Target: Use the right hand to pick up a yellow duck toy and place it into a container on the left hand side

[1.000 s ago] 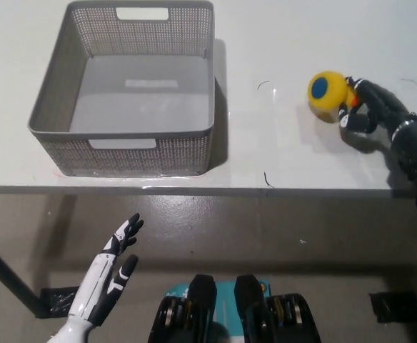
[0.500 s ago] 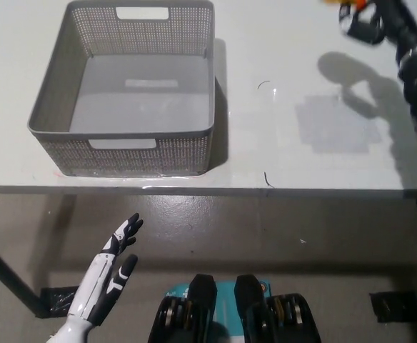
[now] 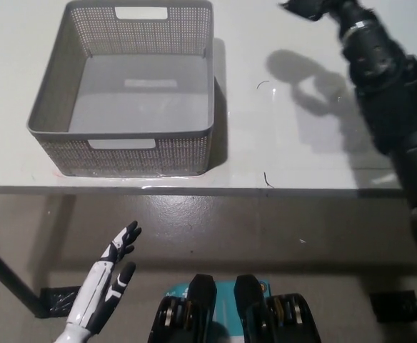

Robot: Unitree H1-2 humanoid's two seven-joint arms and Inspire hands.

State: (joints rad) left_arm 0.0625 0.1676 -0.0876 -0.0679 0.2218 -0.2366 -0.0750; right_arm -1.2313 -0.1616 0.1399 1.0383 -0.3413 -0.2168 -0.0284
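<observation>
White left hand [image 3: 101, 286] hung low below the table edge, fingers spread, holding nothing. One grey perforated plastic basket [image 3: 130, 93] sat on the white table [image 3: 287, 150], down and left of the black right hand [image 3: 310, 8], and looked empty. Right hand was raised at the top edge, mostly cropped; couldn't tell its grasp. No yellow duck visible, presumably carried. Judged: pickup likely done, placing left.

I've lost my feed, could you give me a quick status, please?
Right hand raised at top edge, grip unseen. Duck out of view. Basket empty. Left hand open, resting low.
</observation>
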